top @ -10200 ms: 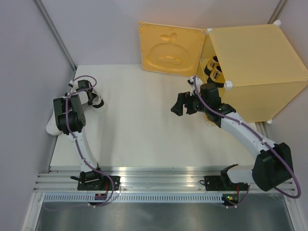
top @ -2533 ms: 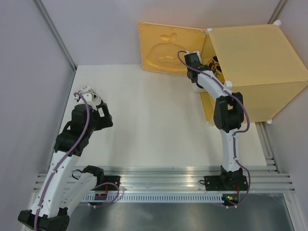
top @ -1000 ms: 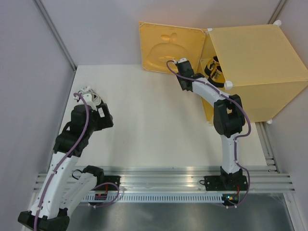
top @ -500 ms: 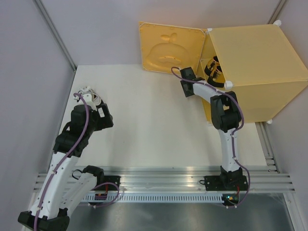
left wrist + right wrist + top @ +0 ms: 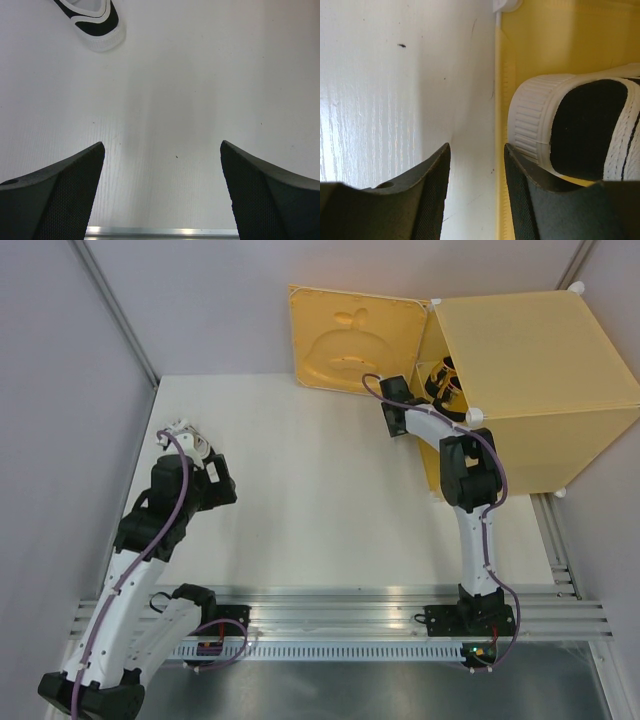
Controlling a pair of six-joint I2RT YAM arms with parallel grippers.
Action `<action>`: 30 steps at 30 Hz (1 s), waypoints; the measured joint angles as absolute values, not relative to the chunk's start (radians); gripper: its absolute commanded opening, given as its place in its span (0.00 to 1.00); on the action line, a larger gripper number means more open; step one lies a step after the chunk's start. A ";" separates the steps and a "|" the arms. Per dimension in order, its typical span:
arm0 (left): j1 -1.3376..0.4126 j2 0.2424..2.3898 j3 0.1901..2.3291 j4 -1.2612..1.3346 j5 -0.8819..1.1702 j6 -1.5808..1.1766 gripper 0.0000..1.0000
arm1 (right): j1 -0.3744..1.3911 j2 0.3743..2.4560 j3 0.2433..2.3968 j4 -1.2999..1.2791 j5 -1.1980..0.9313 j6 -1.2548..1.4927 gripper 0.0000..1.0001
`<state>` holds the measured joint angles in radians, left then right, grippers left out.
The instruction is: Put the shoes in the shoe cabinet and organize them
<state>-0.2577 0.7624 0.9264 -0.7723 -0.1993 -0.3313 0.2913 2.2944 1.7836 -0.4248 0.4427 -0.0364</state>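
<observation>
Shoes: two shoes (image 5: 441, 381) sit side by side just inside the cabinet mouth. One white shoe (image 5: 570, 127) with a black patch on its outside lies on the cabinet floor, its ribbed rim close to the front lip. Another white shoe (image 5: 184, 434), with laces, lies out on the table near the left edge.
Cabinet: a big yellow cabinet (image 5: 530, 360) stands at the far right corner. Its opening faces left and a white corner piece (image 5: 507, 4) sits at the lip.
Door: the door (image 5: 352, 338) is swung fully open and stands flat against the back wall, left of the opening.
Right gripper: the right gripper (image 5: 476, 150) is at the cabinet threshold, fingers half apart, holding nothing. Table and cabinet lip show in the gap.
Left gripper: the left gripper (image 5: 162, 150) is spread wide over bare table. The laced shoe is beyond its left finger, apart from it.
In the way: the door and the cabinet wall close in on either side of the right arm's wrist.
Open room: there is a broad stretch of table between the two arms.
Surface: a white table (image 5: 300, 500), faintly ribbed and speckled, with a metal rail (image 5: 330, 602) along the near edge.
Room: pale grey walls (image 5: 200, 300) run close along the left and the back.
</observation>
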 measured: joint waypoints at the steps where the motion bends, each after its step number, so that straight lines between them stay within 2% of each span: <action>1: -0.258 0.765 0.926 -0.772 -0.199 -0.331 0.99 | 0.291 2.295 1.787 -0.426 0.442 -0.036 0.53; 11: -0.258 0.765 0.926 -0.772 -0.200 -0.331 0.99 | 0.289 2.354 1.871 -0.425 0.447 -0.036 0.54; 21: -0.258 0.757 0.926 -0.772 -0.200 -0.331 1.00 | 0.293 2.316 1.840 -0.431 0.375 -0.031 0.56; 24: -0.258 0.764 0.927 -0.772 -0.203 -0.332 1.00 | 0.315 2.251 1.810 -0.446 0.338 -0.041 0.60; 30: -0.258 0.801 0.938 -0.771 -0.208 -0.342 1.00 | 0.431 2.037 1.769 -0.466 0.264 -0.048 0.79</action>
